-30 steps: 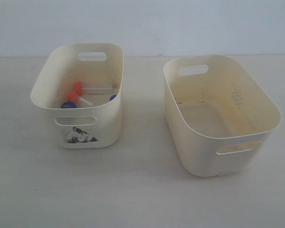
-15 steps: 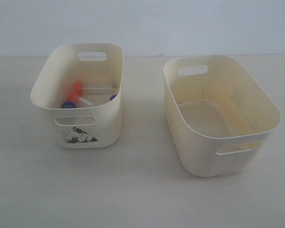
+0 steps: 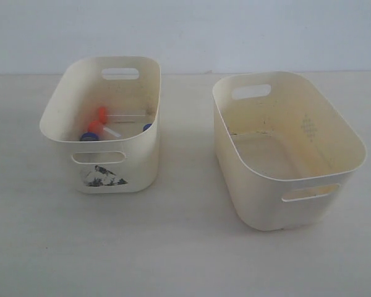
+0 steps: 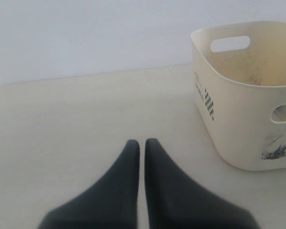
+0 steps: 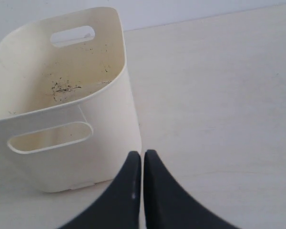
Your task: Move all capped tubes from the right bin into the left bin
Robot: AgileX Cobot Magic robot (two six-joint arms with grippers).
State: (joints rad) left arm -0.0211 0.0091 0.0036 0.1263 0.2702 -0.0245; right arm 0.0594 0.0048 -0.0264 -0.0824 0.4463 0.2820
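Inspector: Change over the last second?

Operator: None. In the exterior view both bins and their contents stand exactly as before.

Inspector: Meaning for the task?

Operator: The capped tubes [image 3: 99,127] lie in the left bin [image 3: 142,154], with two orange and two blue caps showing. The right bin [image 3: 266,198], at its three o'clock, shows no tube. I judge the transfer complete.

Inspector: Pincers?

Operator: The left gripper [image 4: 142,141] and right gripper [image 5: 142,152] are both clenched and hold nothing. Taking twelve as straight ahead of the fingertips, the left bin stands near the left gripper's two o'clock, apart from it, and its wall hides the tubes.
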